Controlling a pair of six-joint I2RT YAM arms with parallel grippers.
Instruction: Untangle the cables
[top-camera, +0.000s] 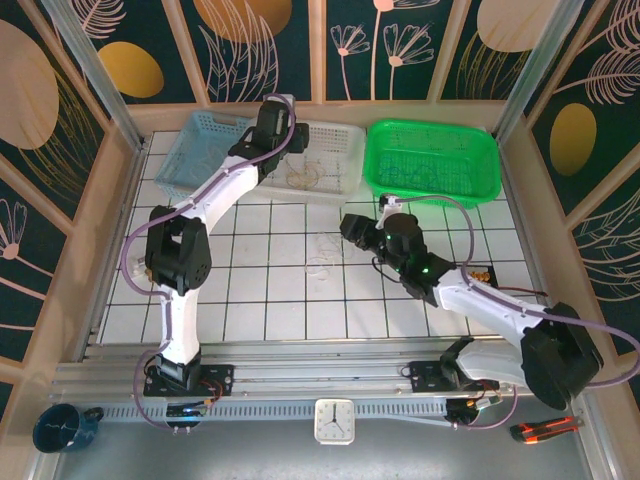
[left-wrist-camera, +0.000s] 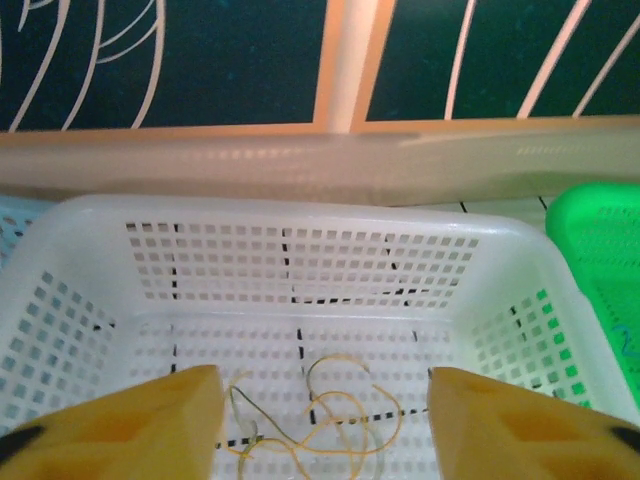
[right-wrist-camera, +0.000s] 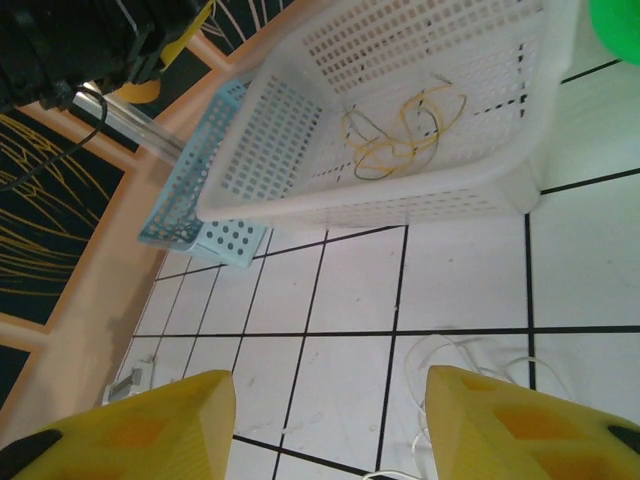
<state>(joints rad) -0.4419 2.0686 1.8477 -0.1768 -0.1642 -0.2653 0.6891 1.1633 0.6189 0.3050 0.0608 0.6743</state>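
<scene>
Yellowish cable (left-wrist-camera: 322, 432) sits in white basket (left-wrist-camera: 300, 215) under left tool (left-wrist-camera: 322, 400), spread wide; right tool (right-wrist-camera: 330, 400) gapes empty over whitish cable (right-wrist-camera: 432, 338) on bench (right-wrist-camera: 470, 280).

Bright, even light; soft shadows; near yellow fingertips blurred

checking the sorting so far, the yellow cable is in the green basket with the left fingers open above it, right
Not quite. The yellow cable lies in the white basket, not the green one, as the left wrist view shows. The left fingers are indeed open above it.
</scene>
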